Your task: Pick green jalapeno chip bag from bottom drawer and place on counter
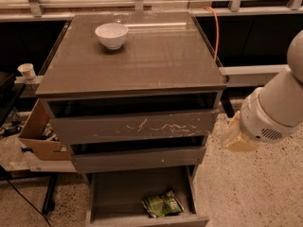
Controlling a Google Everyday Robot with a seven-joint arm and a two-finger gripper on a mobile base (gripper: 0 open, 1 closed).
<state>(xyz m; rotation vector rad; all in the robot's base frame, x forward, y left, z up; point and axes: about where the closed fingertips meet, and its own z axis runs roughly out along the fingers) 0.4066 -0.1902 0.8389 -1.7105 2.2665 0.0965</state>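
Observation:
The green jalapeno chip bag (162,205) lies crumpled on the floor of the open bottom drawer (113,197), near its front right. The counter (156,56) is the glossy grey-brown cabinet top, with a white bowl (111,35) at its back left. My gripper (235,138) is the pale end of the white arm (274,110). It hangs to the right of the cabinet, level with the scratched upper drawer front (132,126). It is well above and right of the bag and holds nothing that I can see.
The narrow middle drawer (137,157) is slightly open above the bottom one. A cardboard box (40,136) and a paper cup (27,71) are left of the cabinet. An orange cable (216,32) runs behind. Speckled floor lies at the right.

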